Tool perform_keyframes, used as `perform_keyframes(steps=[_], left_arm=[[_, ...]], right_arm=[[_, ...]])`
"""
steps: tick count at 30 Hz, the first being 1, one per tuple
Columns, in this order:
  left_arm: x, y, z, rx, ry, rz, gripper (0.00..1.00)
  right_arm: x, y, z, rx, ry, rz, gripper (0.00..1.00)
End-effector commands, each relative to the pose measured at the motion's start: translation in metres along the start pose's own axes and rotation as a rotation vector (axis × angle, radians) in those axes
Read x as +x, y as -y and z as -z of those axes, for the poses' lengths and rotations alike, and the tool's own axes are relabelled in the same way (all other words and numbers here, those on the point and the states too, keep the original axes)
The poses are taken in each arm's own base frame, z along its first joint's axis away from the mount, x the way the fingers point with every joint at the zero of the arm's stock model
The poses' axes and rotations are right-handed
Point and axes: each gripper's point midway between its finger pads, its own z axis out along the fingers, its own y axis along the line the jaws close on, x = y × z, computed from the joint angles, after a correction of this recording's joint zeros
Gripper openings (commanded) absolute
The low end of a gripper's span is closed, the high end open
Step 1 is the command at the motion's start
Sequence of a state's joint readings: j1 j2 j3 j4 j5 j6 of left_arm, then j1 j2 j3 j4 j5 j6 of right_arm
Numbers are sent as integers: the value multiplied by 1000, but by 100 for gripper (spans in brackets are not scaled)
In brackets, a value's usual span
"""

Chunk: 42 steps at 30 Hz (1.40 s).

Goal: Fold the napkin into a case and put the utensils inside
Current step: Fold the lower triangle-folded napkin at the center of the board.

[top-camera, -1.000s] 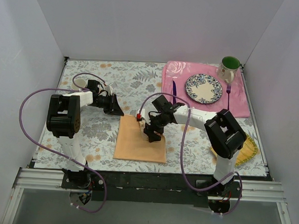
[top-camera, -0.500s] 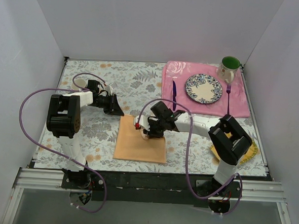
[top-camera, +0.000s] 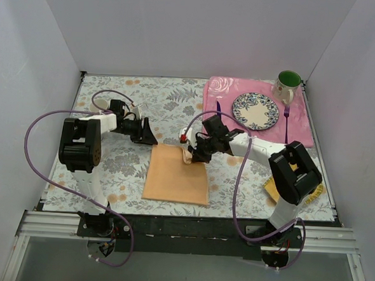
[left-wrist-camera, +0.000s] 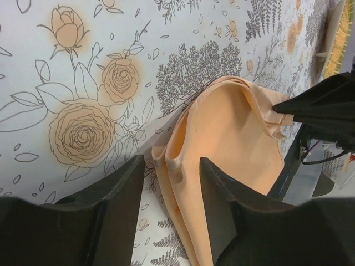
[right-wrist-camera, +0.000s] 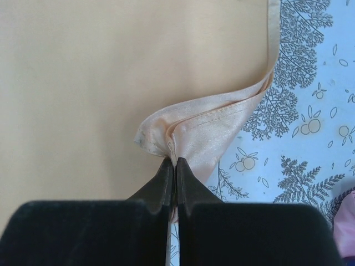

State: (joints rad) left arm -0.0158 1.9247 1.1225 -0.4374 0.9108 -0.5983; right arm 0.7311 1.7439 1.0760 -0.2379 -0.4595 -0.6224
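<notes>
the napkin (top-camera: pixel 176 177) lies as a peach-orange folded rectangle on the flowered tablecloth (top-camera: pixel 145 96), near the front middle of the table, between the two arms. the right gripper (right-wrist-camera: pixel 173 162) has its fingers pressed tight together on the far right corner of the cloth, which is lifted and puckered into a small fold at the tips. the left gripper (left-wrist-camera: pixel 172 163) sits low at the far left corner with its fingers parted; a bunched edge of the napkin lies in the gap between them, not clamped.

off to the far right, a pink placemat (top-camera: pixel 219 91) carries a blue patterned plate (top-camera: pixel 255 111), with a green mug (top-camera: pixel 288 83) just behind it. the purple fork (top-camera: pixel 286 118) lies right of the plate. the knife (top-camera: pixel 218 108) lies left of the plate, and only its far end shows, since the right arm crosses over the rest. a yellow mat (top-camera: pixel 314 188) lies beneath the right arm's elbow, mostly covered by it.

from above, both sets of fingertips are hard to make out against the dark wrists; the wrist views show them plainly.
</notes>
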Motion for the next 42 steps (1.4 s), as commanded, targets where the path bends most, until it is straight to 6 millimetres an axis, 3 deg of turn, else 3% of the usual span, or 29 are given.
perform_keyframes(steps=[1,10,13,15,16,19,29,31,35,42], left_arm=[[-17,6,2,40,26,-41,40],[-26,-1,-5,52,33,-45,23],[-28,-1,-4,52,37,-61,22],[-28,0,-4,54,34,-61,22],[-28,1,-3,55,36,-62,22],[-26,2,-4,60,33,-59,22],[-26,3,-3,63,34,-59,22],[-25,3,-2,64,34,-59,22],[-24,3,-3,68,31,-51,22],[-24,4,-3,68,31,-49,22]], right_arm=[[-14,5,2,-73,63,-95,1],[-7,20,0,-140,79,-270,3],[-2,23,2,-168,76,-352,22],[2,24,2,-185,70,-391,29],[2,26,3,-182,71,-397,39],[7,28,2,-191,63,-421,52],[6,29,3,-297,68,-436,72],[1,31,6,-322,83,-435,81],[6,29,7,-395,81,-431,82],[14,44,0,-302,51,-435,82]])
